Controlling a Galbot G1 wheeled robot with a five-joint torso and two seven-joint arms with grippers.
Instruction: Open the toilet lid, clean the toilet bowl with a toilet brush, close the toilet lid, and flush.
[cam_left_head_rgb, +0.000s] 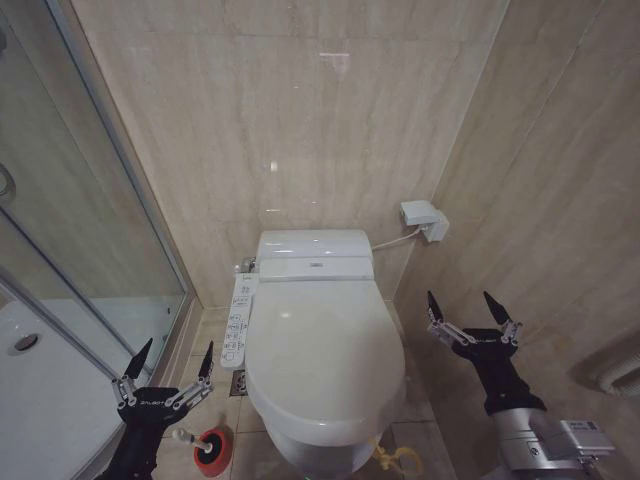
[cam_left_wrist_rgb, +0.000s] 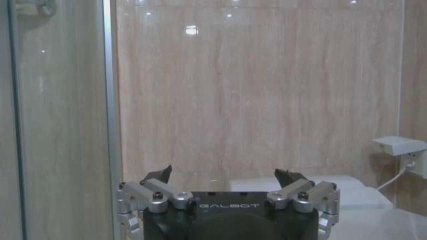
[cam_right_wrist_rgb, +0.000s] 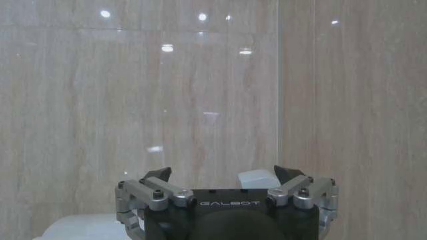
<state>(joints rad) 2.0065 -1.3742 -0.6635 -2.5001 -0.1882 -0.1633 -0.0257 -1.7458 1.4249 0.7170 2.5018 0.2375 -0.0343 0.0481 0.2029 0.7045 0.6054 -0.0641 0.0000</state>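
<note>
Nearest the robot, low on the floor at the toilet's left front corner, the toilet brush (cam_left_head_rgb: 186, 436) sits w/ its handle sticking out of a red holder cup (cam_left_head_rgb: 212, 450), just beside the left gripper (cam_left_head_rgb: 172, 360), fingers spread wide & holding nothing. Right gripper (cam_left_head_rgb: 466, 307) hovers right of the toilet, also spread & empty. Between them the toilet lid (cam_left_head_rgb: 322, 350) lies shut, yellow strap (cam_left_head_rgb: 398, 459) at its front edge, control panel (cam_left_head_rgb: 239, 318) along its left side, tank (cam_left_head_rgb: 313, 243) against the back wall.

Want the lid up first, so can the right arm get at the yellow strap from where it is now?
Probably yes. The right gripper hangs open beside the lid, touching nothing, and the strap lies at the lid's front edge on that side with nothing between them. It would need to drop low.
</note>
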